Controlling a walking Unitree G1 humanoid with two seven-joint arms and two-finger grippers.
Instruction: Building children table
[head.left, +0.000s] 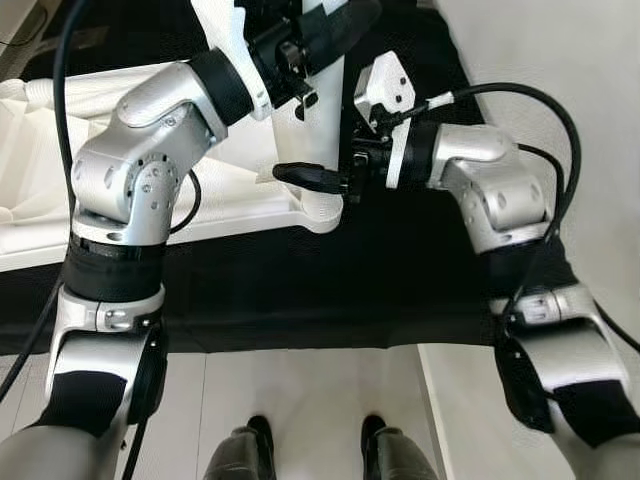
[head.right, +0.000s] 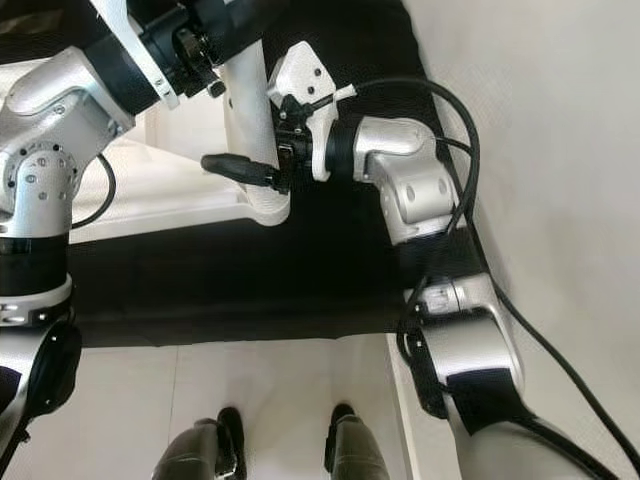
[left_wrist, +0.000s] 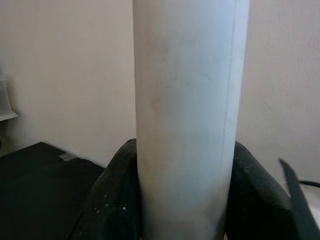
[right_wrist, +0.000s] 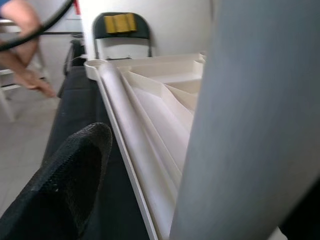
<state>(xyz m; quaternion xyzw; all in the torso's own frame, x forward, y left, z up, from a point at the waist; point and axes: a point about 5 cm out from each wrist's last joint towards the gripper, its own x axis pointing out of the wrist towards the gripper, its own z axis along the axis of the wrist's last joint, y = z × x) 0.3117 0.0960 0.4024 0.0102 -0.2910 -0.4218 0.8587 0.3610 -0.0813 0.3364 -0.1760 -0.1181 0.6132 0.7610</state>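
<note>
A white plastic table top (head.left: 240, 205) lies upside down on a black mat (head.left: 350, 290). A white round leg (head.left: 322, 140) stands upright in its near corner socket. My left gripper (head.left: 300, 55) is shut on the leg high up; in the left wrist view the leg (left_wrist: 185, 100) sits between both black fingers (left_wrist: 112, 200). My right gripper (head.left: 300, 168) reaches in lower down, astride the leg. One finger (right_wrist: 70, 180) stands apart from the leg (right_wrist: 260, 125), and the other is mostly hidden behind it. The ribbed underside of the table (right_wrist: 160, 100) runs away past the leg.
A pale wall or panel (head.left: 560, 60) borders the mat on the right. My feet (head.left: 310, 445) stand on light floor at the mat's near edge. In the right wrist view a dark folding chair (right_wrist: 122, 30) and a person's limb (right_wrist: 22, 22) are beyond the table.
</note>
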